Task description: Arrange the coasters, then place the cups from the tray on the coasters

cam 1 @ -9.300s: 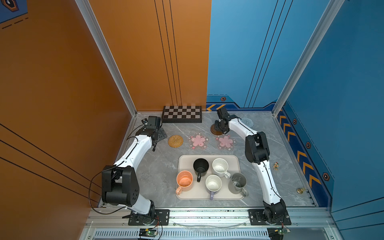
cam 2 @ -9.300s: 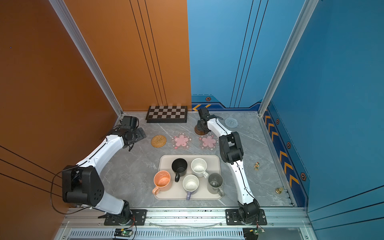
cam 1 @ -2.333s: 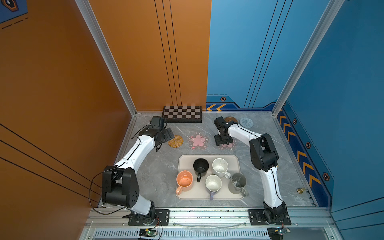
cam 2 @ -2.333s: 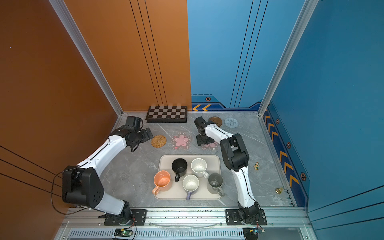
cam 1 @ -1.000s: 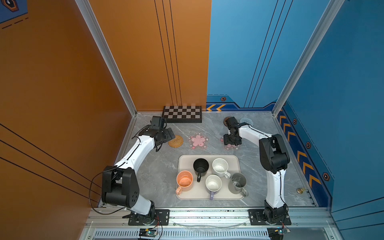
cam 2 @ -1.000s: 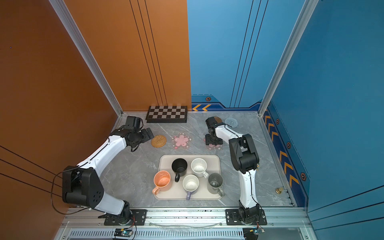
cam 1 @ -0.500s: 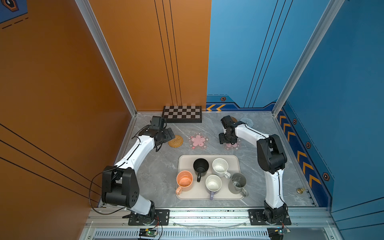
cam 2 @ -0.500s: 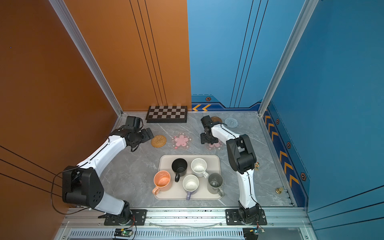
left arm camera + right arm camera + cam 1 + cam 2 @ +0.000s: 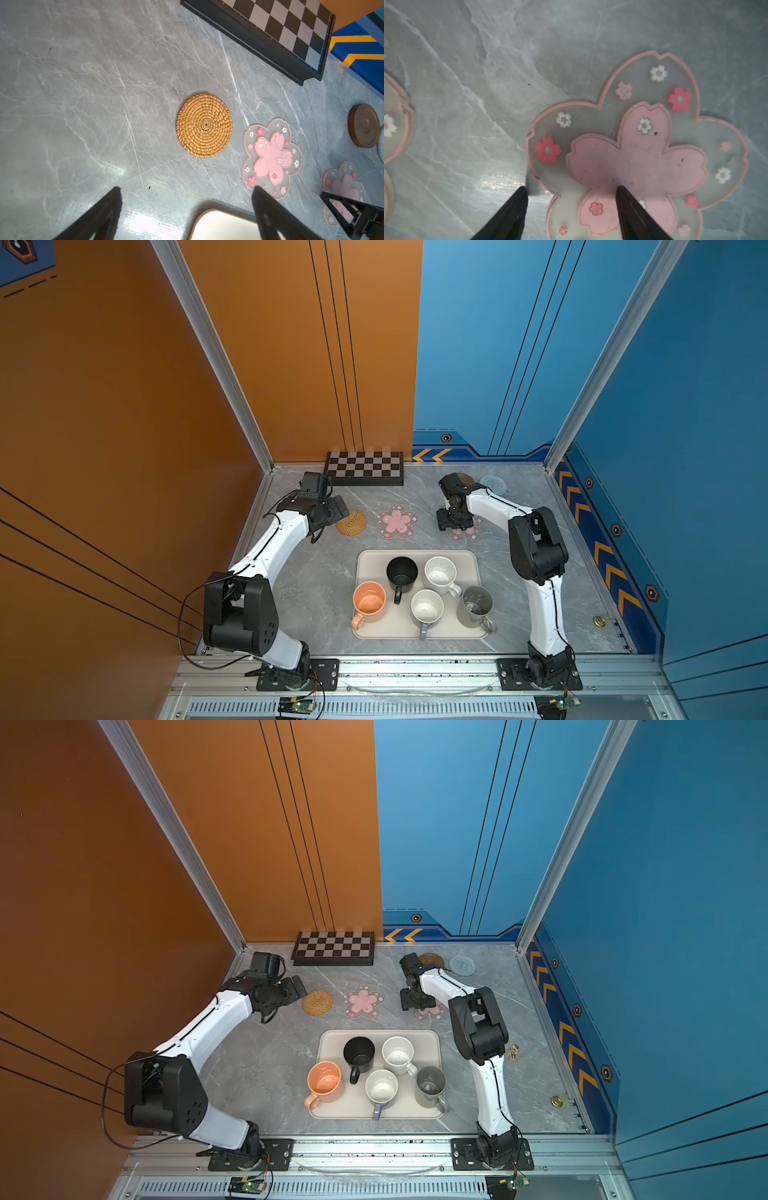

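Pink blossom coaster lies flat on the table; the right gripper sits low astride its edge, jaws apart, probably to nudge it into line. Left gripper hangs wide open near the rattan coaster. All five cups stand on the tray.
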Controlling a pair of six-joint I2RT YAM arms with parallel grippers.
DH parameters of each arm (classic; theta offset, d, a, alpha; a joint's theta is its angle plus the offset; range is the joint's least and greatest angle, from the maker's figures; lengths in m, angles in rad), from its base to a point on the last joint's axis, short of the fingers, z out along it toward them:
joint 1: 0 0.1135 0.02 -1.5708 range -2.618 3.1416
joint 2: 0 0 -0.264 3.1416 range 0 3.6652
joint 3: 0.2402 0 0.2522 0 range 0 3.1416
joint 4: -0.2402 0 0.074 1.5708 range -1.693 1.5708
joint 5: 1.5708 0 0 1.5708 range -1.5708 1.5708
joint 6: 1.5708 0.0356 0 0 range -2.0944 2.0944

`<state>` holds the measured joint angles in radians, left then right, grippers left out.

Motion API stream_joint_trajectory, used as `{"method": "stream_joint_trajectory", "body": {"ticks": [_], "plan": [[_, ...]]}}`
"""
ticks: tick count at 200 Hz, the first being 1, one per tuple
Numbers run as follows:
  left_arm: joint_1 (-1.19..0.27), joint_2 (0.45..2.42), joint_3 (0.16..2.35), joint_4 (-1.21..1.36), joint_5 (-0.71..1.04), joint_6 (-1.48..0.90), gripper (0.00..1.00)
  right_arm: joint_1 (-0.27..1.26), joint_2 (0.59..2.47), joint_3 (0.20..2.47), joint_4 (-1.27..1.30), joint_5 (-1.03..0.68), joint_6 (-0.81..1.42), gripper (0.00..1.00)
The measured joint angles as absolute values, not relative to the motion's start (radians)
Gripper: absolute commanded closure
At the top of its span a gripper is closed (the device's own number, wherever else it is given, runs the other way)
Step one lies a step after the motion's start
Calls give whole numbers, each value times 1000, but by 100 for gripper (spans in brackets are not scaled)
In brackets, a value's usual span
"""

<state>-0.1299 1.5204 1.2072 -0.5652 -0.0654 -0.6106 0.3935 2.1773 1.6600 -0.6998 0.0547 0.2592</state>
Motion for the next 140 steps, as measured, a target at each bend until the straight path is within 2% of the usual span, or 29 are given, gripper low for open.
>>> {"method": "stream_joint_trajectory", "body": {"ticks": [140], "plan": [[-130, 1520, 1207, -565, -65, -619, 2, 360, 2177, 1657, -722, 102, 186, 32]]}}
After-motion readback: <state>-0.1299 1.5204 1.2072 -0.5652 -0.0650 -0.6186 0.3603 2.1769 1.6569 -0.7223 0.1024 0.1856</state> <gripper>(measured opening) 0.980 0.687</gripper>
